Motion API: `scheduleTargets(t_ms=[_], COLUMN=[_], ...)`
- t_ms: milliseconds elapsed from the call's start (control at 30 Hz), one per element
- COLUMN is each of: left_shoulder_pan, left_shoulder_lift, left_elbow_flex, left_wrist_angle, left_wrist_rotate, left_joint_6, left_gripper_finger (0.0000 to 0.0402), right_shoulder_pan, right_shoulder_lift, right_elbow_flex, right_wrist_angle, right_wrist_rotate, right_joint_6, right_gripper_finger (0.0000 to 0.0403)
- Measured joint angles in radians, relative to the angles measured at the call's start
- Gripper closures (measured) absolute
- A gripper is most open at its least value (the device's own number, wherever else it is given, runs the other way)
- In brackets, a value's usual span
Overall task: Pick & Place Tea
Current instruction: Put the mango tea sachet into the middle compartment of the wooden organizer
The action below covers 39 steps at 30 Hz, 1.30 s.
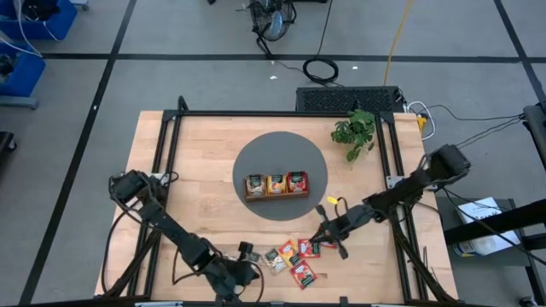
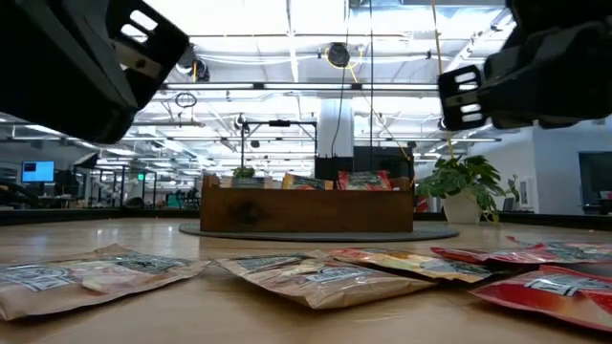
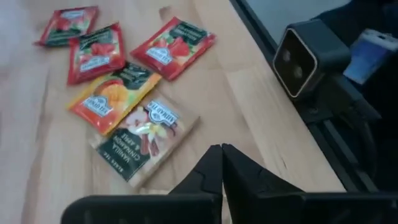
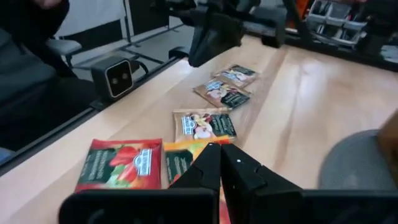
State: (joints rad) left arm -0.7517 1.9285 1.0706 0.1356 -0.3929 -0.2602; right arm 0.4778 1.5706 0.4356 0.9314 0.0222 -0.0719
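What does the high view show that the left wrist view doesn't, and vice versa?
Only high: the wooden tray with sachets in its three compartments on the dark round mat, the potted plant, and the right gripper over the loose pile.
Only left wrist: label detail, e.g. the cinnamon-vanilla sachet, and the left gripper shut, empty.
Both: the loose tea sachets on the table.

Small flat square foil tea sachets, red, orange-yellow and beige with small labels, scattered flat and partly overlapped near the worktop's front edge, more sachets stood upright, sorted by colour, in three compartments at the worktop's centre
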Motion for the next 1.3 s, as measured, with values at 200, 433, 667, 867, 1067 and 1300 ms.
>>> scheduleTargets(t_ms=[200,433,667,867,1067,1300], left_shoulder_pan=[0.04,0.088,0.12,0.187,0.223,0.249], left_shoulder_lift=[0.0,0.002,0.004,0.044,0.065,0.092], left_elbow_flex=[0.0,0.0,-0.001,0.003,0.001,0.004], left_wrist_angle=[-0.045,-0.087,-0.029,0.117,0.098,0.118], left_wrist_rotate=[0.029,0.02,-0.038,0.048,0.039,0.064], left_joint_6=[-0.109,-0.159,-0.163,-0.143,-0.154,-0.18], left_gripper_finger=[0.0384,0.0387,0.0354,0.0386,0.0382,0.0371], right_shoulder_pan=[-0.007,-0.01,-0.044,-0.074,-0.063,-0.076], right_shoulder_lift=[0.159,0.285,0.293,0.293,0.293,0.293], right_elbow_flex=[0.143,0.237,0.237,0.236,0.235,0.236], right_wrist_angle=[0.0,-0.001,-0.026,-0.118,-0.173,-0.204], right_wrist_rotate=[-0.152,-0.203,-0.201,-0.155,-0.157,-0.151], right_joint_6=[-0.001,-0.04,0.025,0.114,0.121,0.124], right_gripper_finger=[0.0402,0.0402,0.0403,0.0403,0.0403,0.0403])
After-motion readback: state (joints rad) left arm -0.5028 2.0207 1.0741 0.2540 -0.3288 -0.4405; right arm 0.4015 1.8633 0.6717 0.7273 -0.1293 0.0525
